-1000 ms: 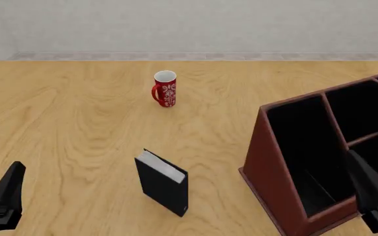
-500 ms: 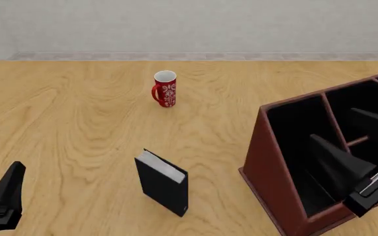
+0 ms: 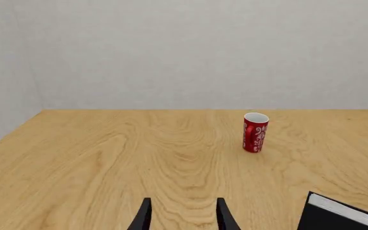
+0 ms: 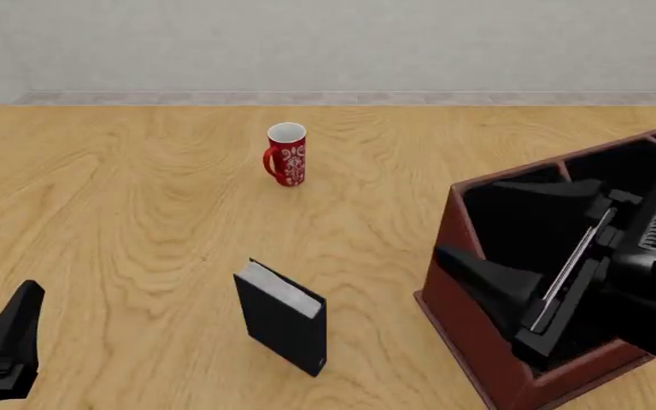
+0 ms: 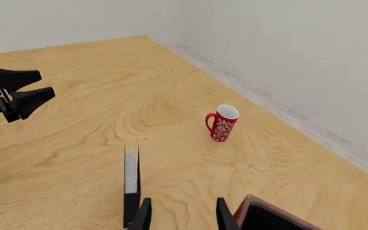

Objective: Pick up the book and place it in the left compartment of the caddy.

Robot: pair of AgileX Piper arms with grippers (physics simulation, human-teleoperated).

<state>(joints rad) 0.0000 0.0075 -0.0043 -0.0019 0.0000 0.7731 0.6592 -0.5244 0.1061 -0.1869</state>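
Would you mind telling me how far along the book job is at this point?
Nothing is finished: the book stands on the table, apart from the caddy. In hand: the right gripper, open and empty, points toward the book. Left: grasping it, lifting, and lowering it into the left compartment. The left gripper is open.

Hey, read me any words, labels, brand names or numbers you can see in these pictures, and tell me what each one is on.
No readable text anywhere in these views.
Red mug: only a white ornamental pattern, no letters or numbers.
Book: plain black cover and white page edges, no title showing.
Caddy: bare red-brown wood, no label.
Right gripper and left gripper: no markings visible.
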